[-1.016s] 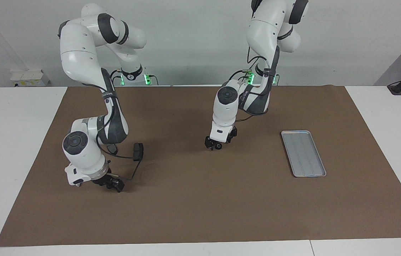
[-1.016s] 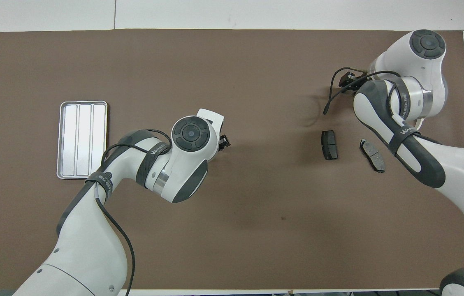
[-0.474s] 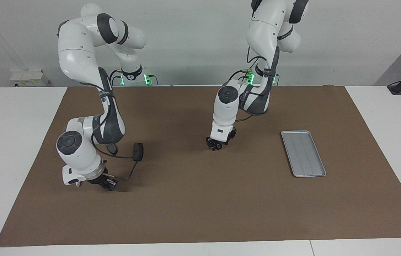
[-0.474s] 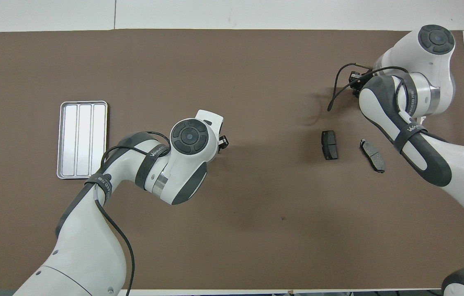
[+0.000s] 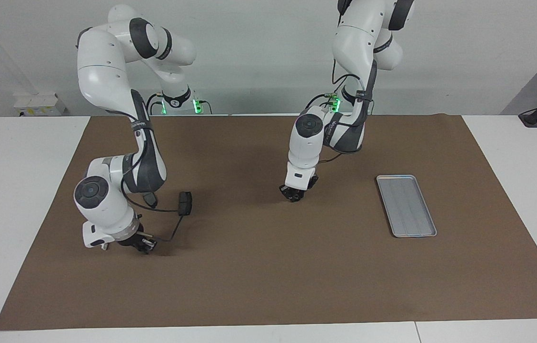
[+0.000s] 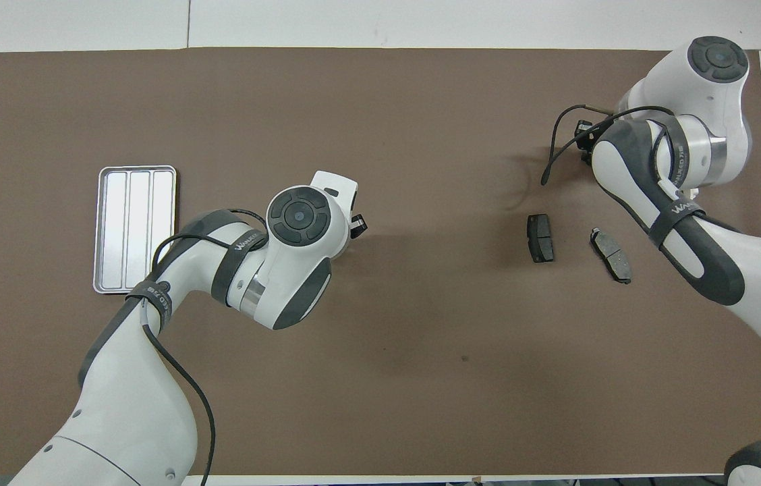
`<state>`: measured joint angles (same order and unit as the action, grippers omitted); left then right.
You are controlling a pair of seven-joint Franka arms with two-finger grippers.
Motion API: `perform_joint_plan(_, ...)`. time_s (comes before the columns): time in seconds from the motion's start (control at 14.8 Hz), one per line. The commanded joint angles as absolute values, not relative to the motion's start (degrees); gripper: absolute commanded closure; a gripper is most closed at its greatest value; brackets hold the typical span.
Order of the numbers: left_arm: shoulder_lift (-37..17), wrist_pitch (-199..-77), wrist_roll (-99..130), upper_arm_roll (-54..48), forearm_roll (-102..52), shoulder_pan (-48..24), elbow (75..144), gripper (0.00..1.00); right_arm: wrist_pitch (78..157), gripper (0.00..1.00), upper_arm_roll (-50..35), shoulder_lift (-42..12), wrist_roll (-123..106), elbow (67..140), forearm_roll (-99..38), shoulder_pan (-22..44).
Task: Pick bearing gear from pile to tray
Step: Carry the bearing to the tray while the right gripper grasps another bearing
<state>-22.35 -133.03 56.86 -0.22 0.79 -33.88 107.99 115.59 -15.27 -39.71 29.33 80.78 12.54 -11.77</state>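
The silver tray (image 5: 406,205) lies on the brown mat toward the left arm's end and holds nothing; it also shows in the overhead view (image 6: 135,229). Two dark grey brake-pad plates (image 6: 540,237) (image 6: 610,254) lie toward the right arm's end; both plates show in the facing view. My left gripper (image 5: 294,195) hangs low over the middle of the mat, well apart from the tray. My right gripper (image 5: 143,245) is low over the mat beside the plates. The white bracket and the tiny black round pieces are not visible.
The brown mat (image 5: 268,286) covers most of the white table. A black cable (image 6: 549,152) loops out from the right wrist above the mat. A white box (image 5: 40,104) stands off the mat by the wall.
The left arm's wrist has shifted a little toward the tray. The right arm has drawn its wrist slightly toward its own end of the table.
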Motion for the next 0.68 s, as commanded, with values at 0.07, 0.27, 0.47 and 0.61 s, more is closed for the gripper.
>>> perform_joint_plan(0.07,-18.7,-119.0,44.2,-0.3,1.1,-25.4,100.8,0.93,100.6,1.00,-18.3,-35.1,27.8,74.6,12.5,-11.9)
perform_joint_plan(0.27,-11.7,-110.1,26.5,-0.3,0.5,-14.3,100.4,0.92,93.0,1.00,-22.6,-29.8,28.8,74.6,11.7,-11.5)
perform_joint_plan(0.47,-9.8,-107.4,10.3,-0.1,0.3,-5.9,100.6,0.92,90.4,1.00,-27.3,-28.1,45.8,74.4,10.8,-7.5)
perform_joint_plan(0.61,-8.4,-107.8,1.8,0.1,0.3,-3.2,103.8,0.92,94.0,1.00,-28.2,-28.5,61.4,74.5,10.1,-1.8)
